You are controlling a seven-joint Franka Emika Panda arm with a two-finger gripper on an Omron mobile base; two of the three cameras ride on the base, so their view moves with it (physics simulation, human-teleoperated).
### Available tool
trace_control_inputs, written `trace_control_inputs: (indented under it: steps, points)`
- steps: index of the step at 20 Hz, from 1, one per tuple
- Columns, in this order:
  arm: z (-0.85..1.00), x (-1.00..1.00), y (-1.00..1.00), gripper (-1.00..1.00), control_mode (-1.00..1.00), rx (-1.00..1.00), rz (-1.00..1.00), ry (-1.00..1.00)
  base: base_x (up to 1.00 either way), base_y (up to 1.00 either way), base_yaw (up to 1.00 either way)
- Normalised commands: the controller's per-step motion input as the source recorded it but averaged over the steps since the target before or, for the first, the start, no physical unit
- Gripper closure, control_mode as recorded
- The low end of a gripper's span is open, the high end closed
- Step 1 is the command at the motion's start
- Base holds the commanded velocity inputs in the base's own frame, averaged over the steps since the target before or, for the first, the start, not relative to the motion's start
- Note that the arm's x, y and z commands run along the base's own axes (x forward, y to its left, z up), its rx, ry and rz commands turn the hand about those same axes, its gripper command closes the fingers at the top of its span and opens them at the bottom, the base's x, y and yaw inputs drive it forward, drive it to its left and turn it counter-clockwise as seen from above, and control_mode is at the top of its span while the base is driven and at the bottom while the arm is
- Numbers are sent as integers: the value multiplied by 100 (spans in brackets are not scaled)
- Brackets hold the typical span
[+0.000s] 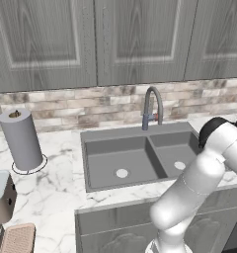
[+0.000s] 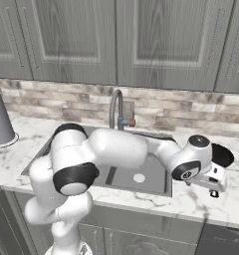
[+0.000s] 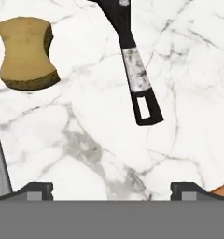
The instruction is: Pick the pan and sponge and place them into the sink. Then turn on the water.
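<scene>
The pincer (image 3: pixel 112 190) hangs wide apart with nothing in it over the marble counter (image 3: pixel 179 60), so it should drop straight onto the pan (image 3: pixel 137 74) handle lying beside the sponge (image 3: pixel 26 52), right of the sink (image 1: pixel 140 158).

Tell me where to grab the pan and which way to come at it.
Grip the pan by its handle, at the pale mid-section, coming straight down from above. The handle lies flat on the marble counter, narrow enough for the open gripper to straddle. Turn the fingers across its width, probably clear of the sponge.
</scene>
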Motion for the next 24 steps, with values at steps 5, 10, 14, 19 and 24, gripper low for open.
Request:
trace_control_inputs:
  steps: [5,10,14,19,24]
  points:
    - [-33,1,-15,-100,-100,0,1,0,0,0,0]
    - [-30,0,-6,-100,-100,0,3,0,0,0,0]
    - [-20,4,-5,-100,-100,0,2,0,0,0,0]
    - [-24,13,-13,-100,-100,-1,0,0,0,0,0]
    - [-20,29,-30,-100,-100,-3,2,0,0,0,0]
